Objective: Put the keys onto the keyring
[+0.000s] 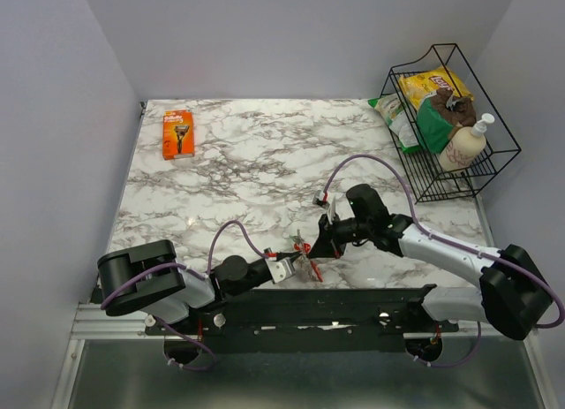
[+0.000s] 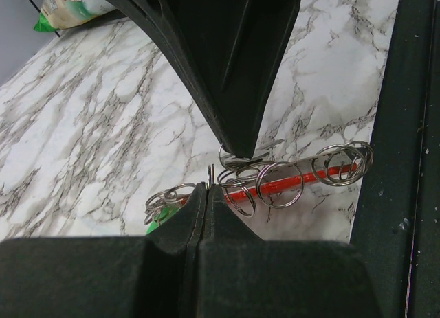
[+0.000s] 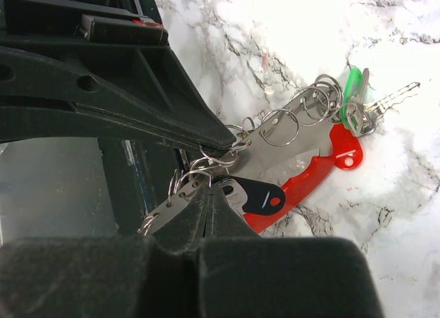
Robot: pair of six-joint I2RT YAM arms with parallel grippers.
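Note:
The keys are held up above the near table edge between my two grippers: a silvery holed plate strung with several split rings, a red curved tag, a black-headed key and a green head. My left gripper is shut, pinching a thin split ring of the bunch. My right gripper is shut on another split ring and reaches the bunch from the opposite side. The fingertips of the two grippers nearly meet over the rings.
An orange razor pack lies at the far left. A black wire basket with snack bags and a lotion bottle stands at the far right, with a green bag beside it. A black rail runs along the near edge.

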